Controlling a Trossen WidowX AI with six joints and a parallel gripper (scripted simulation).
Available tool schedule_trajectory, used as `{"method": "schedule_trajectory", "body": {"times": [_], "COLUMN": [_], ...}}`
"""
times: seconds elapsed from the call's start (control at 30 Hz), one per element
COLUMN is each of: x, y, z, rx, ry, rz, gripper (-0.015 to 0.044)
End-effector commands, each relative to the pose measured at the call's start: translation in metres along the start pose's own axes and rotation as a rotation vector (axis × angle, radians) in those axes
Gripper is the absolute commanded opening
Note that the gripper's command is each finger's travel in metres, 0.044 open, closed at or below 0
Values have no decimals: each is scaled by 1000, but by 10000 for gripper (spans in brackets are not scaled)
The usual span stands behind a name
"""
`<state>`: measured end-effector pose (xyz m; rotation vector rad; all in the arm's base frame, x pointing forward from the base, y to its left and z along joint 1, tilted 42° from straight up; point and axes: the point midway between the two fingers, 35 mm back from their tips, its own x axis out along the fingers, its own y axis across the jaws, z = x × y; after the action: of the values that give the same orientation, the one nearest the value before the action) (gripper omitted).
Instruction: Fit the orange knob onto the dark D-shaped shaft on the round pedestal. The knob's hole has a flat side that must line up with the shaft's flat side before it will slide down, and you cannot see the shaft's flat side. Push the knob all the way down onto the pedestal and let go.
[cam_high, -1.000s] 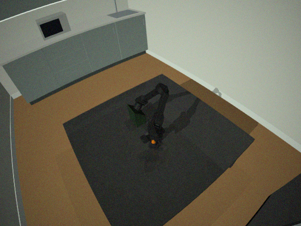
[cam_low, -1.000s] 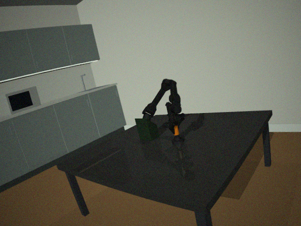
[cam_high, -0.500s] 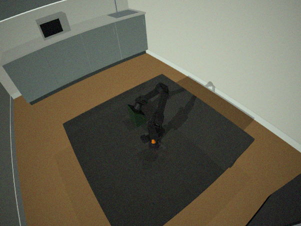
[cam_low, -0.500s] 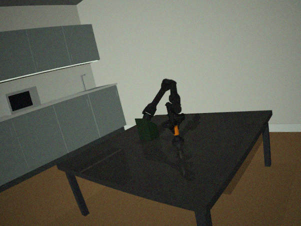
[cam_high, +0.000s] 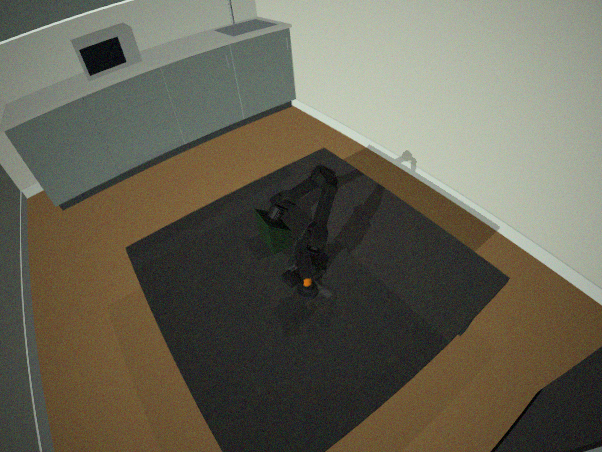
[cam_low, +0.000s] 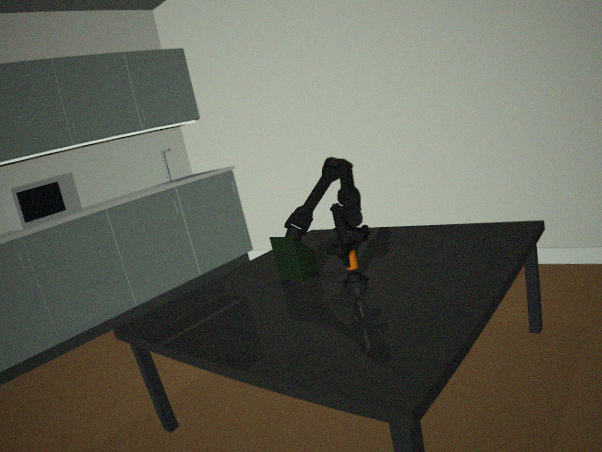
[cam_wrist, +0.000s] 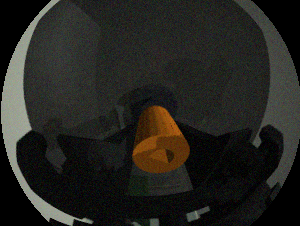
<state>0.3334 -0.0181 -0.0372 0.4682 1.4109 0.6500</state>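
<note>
The orange knob (cam_high: 307, 282) (cam_low: 353, 260) (cam_wrist: 156, 122) is upright in my gripper (cam_high: 306, 279) (cam_low: 351, 256) (cam_wrist: 155, 124), which is shut on it from both sides. The round pedestal (cam_low: 355, 282) (cam_wrist: 172, 95) is dark and stands on the table directly beneath the knob. In the exterior view the knob's lower end is just above the pedestal, at about the height of the shaft top. The shaft is hidden or too dark to make out, and I cannot tell whether the knob touches it. The knob's near end in the wrist view shows a dark recess.
A dark green box-like block (cam_high: 275, 239) (cam_low: 295, 260) stands beside the arm's base on the dark table (cam_high: 250, 360) (cam_low: 300, 360). The arm arches from there over to the pedestal. Grey cabinets and a pale wall are beyond the table.
</note>
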Motion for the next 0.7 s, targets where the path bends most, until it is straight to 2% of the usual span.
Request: {"method": "schedule_trajectory", "body": {"times": [0.0,0.67], "x": [-1,1], "y": [-2,-2], "z": [3,4], "rx": [-59,-59], "ry": [-4,-4], "rz": [-1,-1], "gripper": [0,0]}}
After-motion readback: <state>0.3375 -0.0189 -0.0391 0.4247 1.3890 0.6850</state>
